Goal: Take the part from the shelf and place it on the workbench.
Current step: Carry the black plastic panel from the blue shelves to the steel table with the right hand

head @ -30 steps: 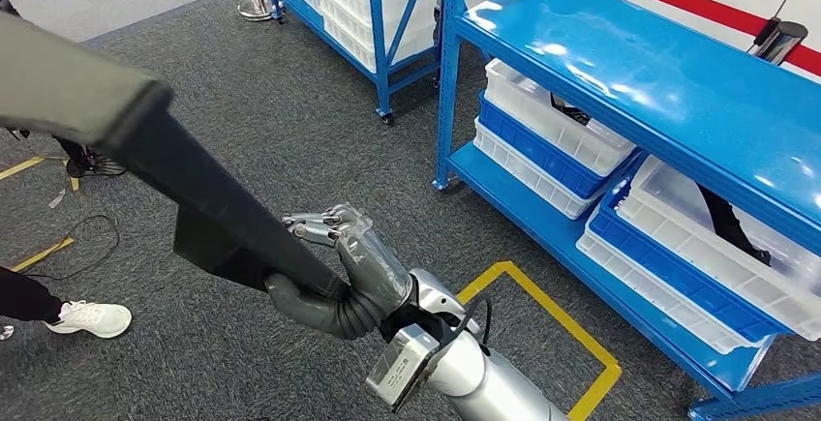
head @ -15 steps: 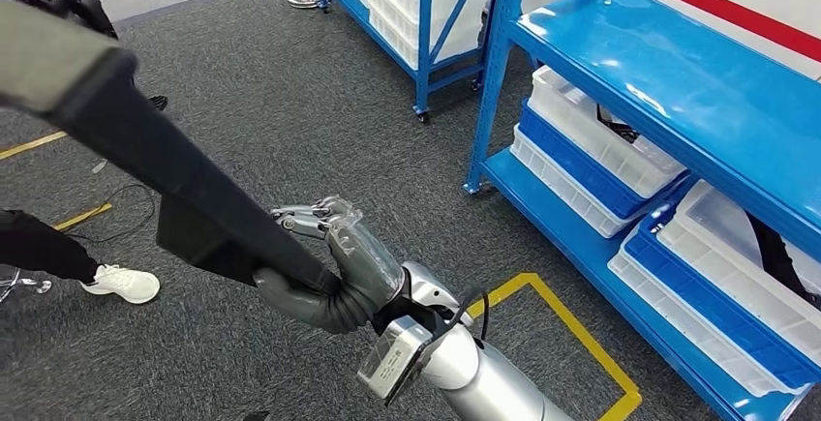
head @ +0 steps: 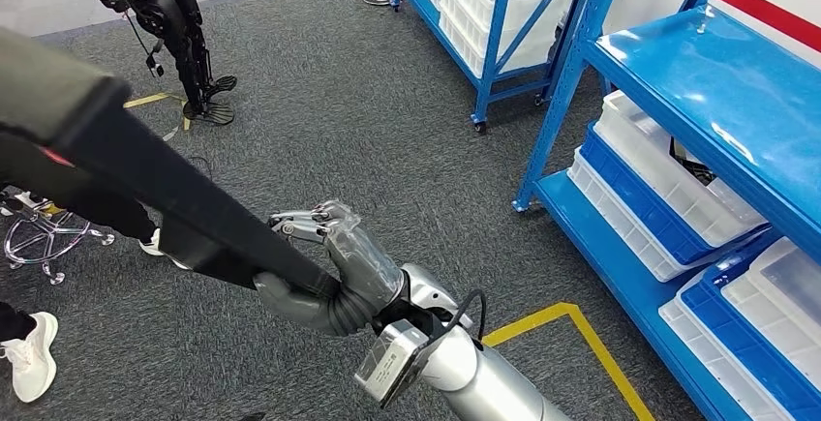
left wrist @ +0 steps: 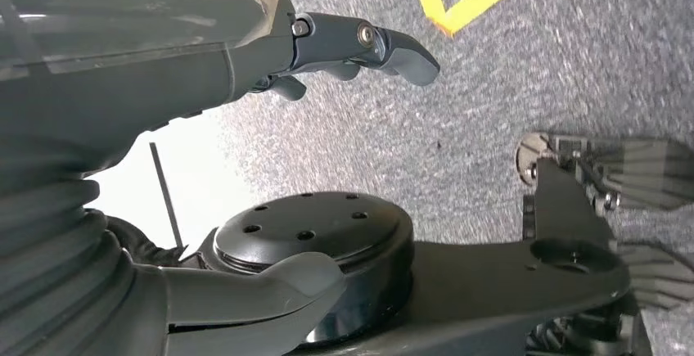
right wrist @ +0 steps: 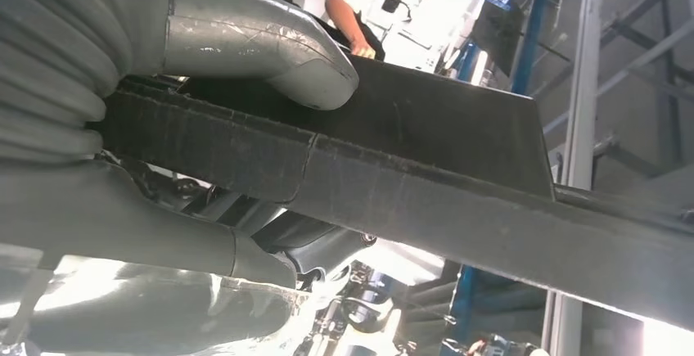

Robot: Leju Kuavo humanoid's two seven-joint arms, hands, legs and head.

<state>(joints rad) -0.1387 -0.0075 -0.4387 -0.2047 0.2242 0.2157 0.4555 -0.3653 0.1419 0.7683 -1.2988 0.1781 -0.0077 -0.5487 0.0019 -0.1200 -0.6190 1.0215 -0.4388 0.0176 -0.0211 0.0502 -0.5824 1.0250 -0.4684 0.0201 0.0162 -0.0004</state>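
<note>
Our right hand (head: 334, 266) grips the long dark part (head: 145, 184) above the carpet. Our left hand (left wrist: 245, 86) hangs with fingers apart, holding nothing.

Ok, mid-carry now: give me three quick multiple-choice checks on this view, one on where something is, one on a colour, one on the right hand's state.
1. Where does the blue shelving stand in the head view?
A. On the robot's right
B. On the robot's left
C. Directly behind the person's shoe

2. What colour is the tape line on the carpet near the robot's arm?
A. Red
B. Yellow
C. Green

3. What is the right hand doing?
A. Hanging open with nothing in it
B. Resting on a shelf bin
C. Gripping the long dark part

Answers:
1. A, the blue shelving with its white bins fills the right side of the head view.
2. B, the tape line on the grey carpet is yellow.
3. C, the right hand is wrapped around the long dark part, which runs up and to the left from it.
</note>
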